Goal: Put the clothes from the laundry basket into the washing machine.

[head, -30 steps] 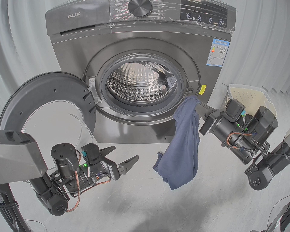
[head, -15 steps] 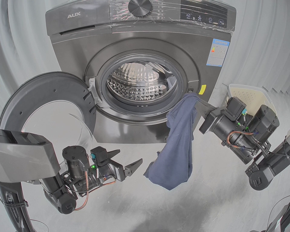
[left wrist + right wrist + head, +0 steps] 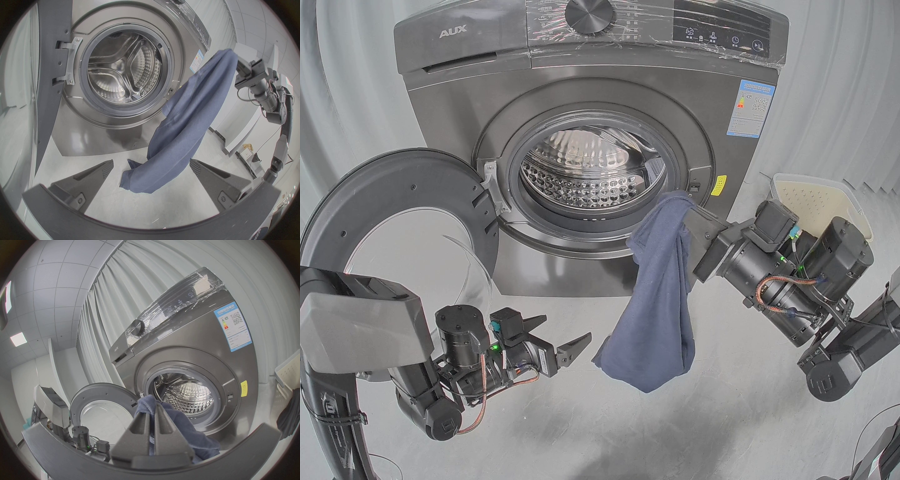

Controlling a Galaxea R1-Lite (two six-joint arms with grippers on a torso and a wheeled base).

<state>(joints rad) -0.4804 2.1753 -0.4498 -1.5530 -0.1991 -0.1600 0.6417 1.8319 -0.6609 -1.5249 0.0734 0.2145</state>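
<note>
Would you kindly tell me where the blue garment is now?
In the head view, the blue garment hangs from the right hand, by the right edge of the washing machine's drum.

The right arm (image 3: 775, 275) hides most of the laundry basket (image 3: 822, 199), contents unseen (a dark shape (image 3: 289, 418) beside it is cut by the picture's edge); the held fold of the blue garment (image 3: 193, 433) covers the right pincer's tips.

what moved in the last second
The right pincer, shut on the dark blue cloth garment, carried it toward the robot's left, nearer the steel drum opening of the grey front-loading washing machine; the hanging cloth swung along. The open left pincer shifted a little toward the garment. The round grey door stayed open and the cream plastic laundry basket is unmoved.
</note>
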